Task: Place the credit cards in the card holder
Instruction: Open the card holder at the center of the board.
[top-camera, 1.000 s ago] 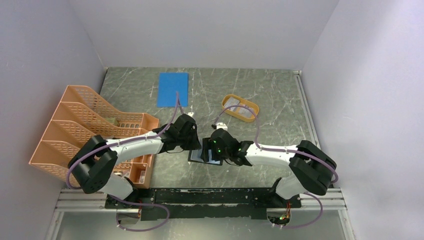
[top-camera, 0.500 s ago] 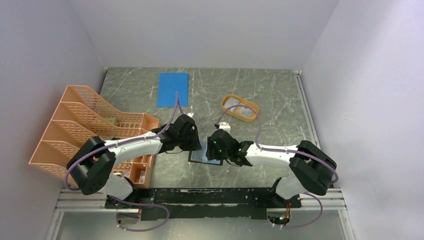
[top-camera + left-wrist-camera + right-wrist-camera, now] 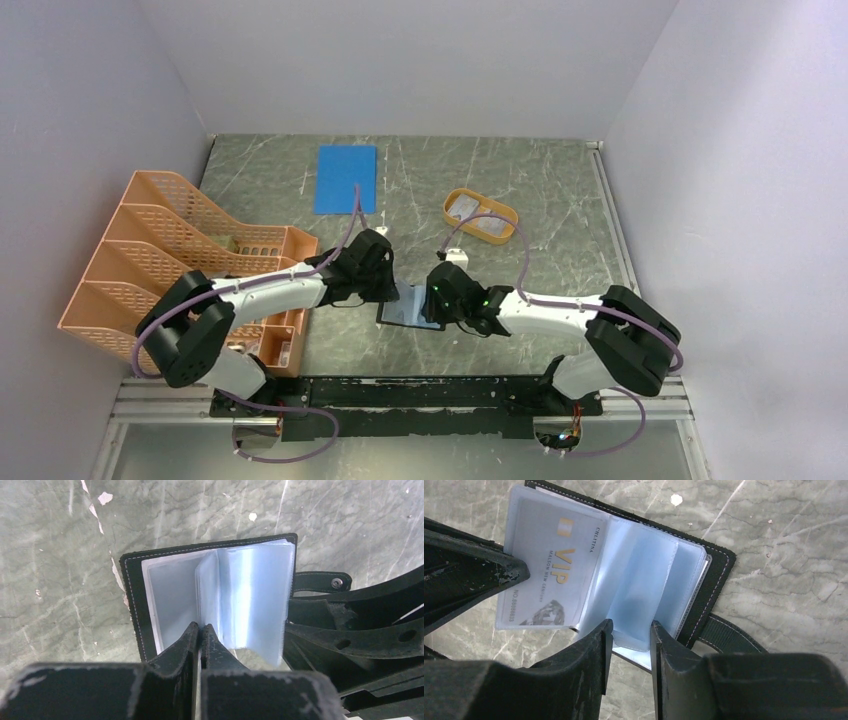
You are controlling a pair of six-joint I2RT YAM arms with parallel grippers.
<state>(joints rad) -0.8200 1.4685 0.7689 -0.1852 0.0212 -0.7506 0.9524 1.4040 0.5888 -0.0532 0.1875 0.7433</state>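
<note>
The black card holder [image 3: 409, 309] lies open on the table between my two grippers, its clear bluish sleeves fanned out [image 3: 250, 590]. A pale card printed "VIP" [image 3: 549, 575] sits inside one sleeve. My left gripper [image 3: 201, 628] is shut on the edge of that sleeve leaf; its finger shows in the right wrist view [image 3: 499, 570]. My right gripper [image 3: 629, 632] is open, its jaws standing either side of the lower edge of another sleeve leaf. The snap tab [image 3: 322, 582] sticks out beside the holder. More pale cards [image 3: 468, 208] lie in the orange oval tray.
The orange oval tray [image 3: 503, 213] stands at the back right. An orange mesh file rack [image 3: 170, 255] fills the left side. A large blue flat sheet [image 3: 346, 178] lies at the back. Grey side walls close in the table.
The right gripper has shifted a little to the right. The holder's sleeves show more openly from above. The left gripper stays shut on the sleeve.
</note>
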